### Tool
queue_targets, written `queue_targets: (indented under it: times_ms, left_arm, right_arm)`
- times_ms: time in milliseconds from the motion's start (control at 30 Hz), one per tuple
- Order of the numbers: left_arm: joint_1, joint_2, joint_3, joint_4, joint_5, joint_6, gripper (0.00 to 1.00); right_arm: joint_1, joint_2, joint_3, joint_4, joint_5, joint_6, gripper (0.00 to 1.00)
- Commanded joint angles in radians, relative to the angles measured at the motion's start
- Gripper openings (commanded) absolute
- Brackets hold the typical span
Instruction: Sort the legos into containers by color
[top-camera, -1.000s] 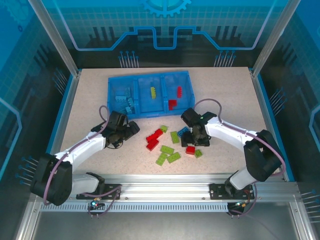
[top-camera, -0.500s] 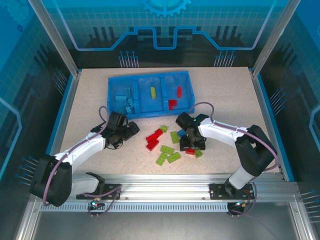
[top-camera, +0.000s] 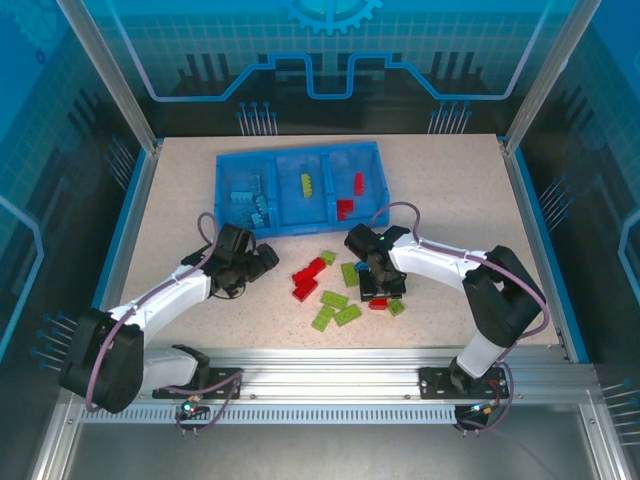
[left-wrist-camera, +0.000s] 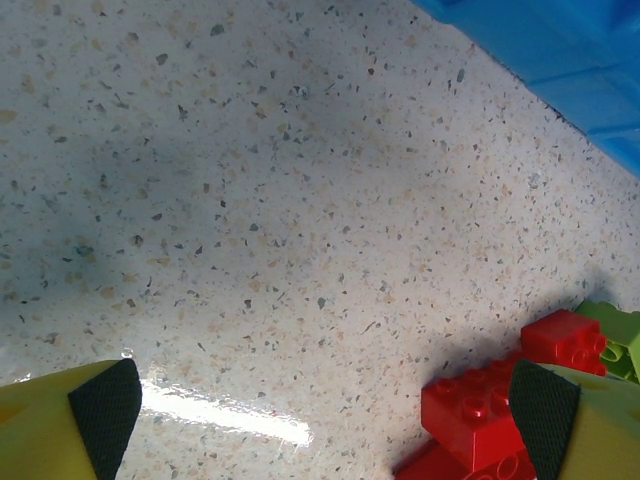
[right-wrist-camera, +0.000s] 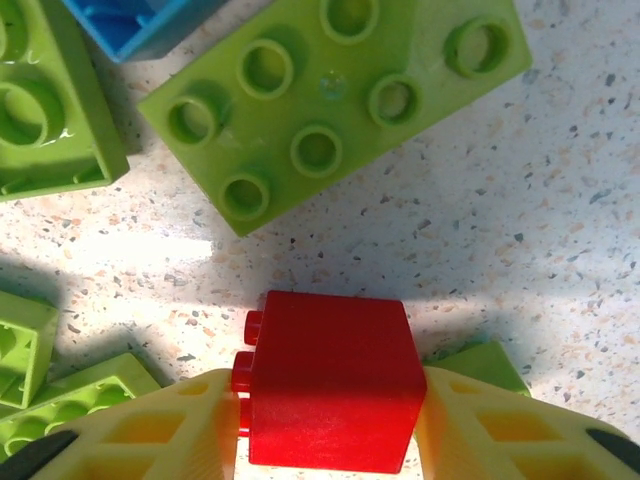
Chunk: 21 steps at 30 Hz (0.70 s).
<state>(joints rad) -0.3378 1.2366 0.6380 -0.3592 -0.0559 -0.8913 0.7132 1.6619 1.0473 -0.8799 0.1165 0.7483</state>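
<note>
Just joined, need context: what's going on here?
Two arms are sorting bricks by color into a blue tray. The right gripper is clamped on a red brick in the loose pile on the table. The left gripper hangs open beside other red bricks. The tray already holds a few bricks.

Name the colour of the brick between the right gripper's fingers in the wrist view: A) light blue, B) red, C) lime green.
B: the right wrist view shows a red brick sitting between the yellow fingers of the right gripper, with lime green bricks lying loose around it.
</note>
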Motion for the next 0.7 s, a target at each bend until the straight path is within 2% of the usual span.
queue_targets:
  times_ms: [0,67,200,300,667]
  left_arm:
    - [-0.007,-0.019,-0.012,0.003,-0.010,-0.009,0.99]
    - [-0.007,-0.019,-0.012,0.004,-0.010,-0.010,0.99]
    - [-0.007,-0.019,-0.012,0.003,-0.009,-0.009,0.99]
    - [-0.007,-0.020,-0.014,0.002,-0.011,-0.009,0.99]
    - [-0.007,-0.023,-0.015,-0.001,-0.012,-0.010,0.99]
  right_arm:
    - [0.015,0.009,0.021,-0.037,0.016,-0.002,0.48]
    - [0.021,0.020,0.028,-0.047,0.023,-0.009,0.55]
    - [0.036,0.038,0.043,-0.060,0.029,-0.015,0.61]
    - [0.040,0.053,0.046,-0.061,0.028,-0.016,0.62]
    - [0.040,0.083,0.065,-0.063,0.045,-0.030,0.47]
